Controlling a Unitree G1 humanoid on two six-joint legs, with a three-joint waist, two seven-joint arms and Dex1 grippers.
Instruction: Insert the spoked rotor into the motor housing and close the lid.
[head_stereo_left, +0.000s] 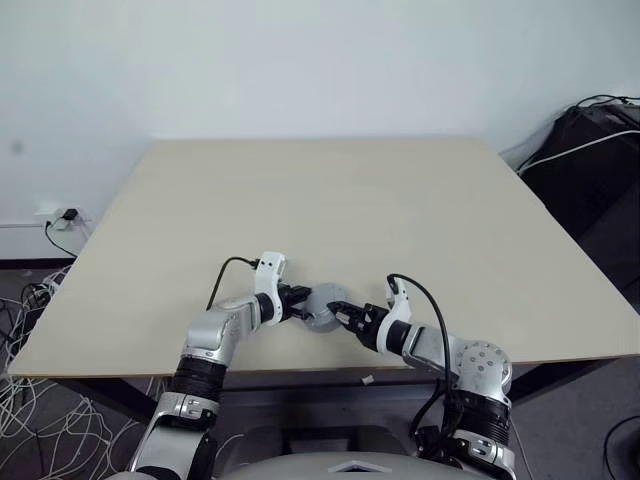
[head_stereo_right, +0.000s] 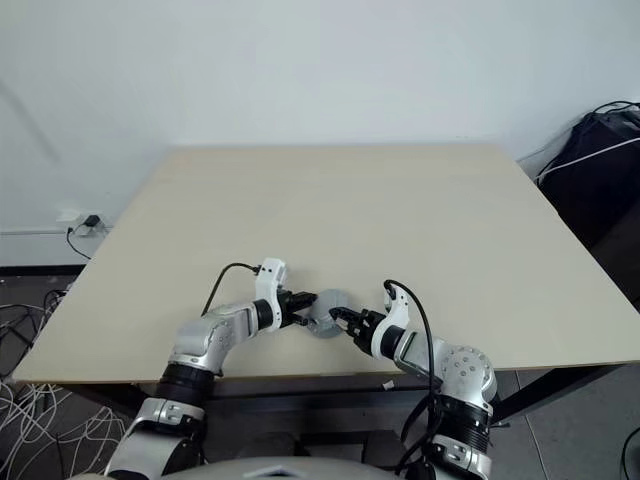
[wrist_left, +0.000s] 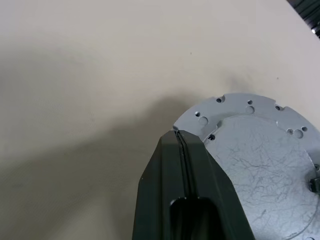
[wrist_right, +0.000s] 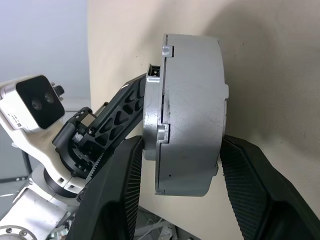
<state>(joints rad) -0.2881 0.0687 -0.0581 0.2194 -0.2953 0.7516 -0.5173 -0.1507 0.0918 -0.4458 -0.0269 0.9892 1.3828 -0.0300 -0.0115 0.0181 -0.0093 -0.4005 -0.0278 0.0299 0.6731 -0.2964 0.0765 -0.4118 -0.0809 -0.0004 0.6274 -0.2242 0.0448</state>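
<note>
A round silver-grey drum, the motor housing, hangs just above the table near its front edge, between my two grippers. My left gripper is shut, its empty fingertips at the thin flanged rim of the drum's flat face, which has small holes and notches. My right gripper has its two fingers pressed on opposite sides of the thick body, one finger at the flange side. The spoked rotor is hidden. I cannot tell whether the flanged face is the lid.
The beige table stretches far beyond the grippers. A black bag with a white cable stands off the table's back right. Loose cables lie on the floor at the left, below a wall socket.
</note>
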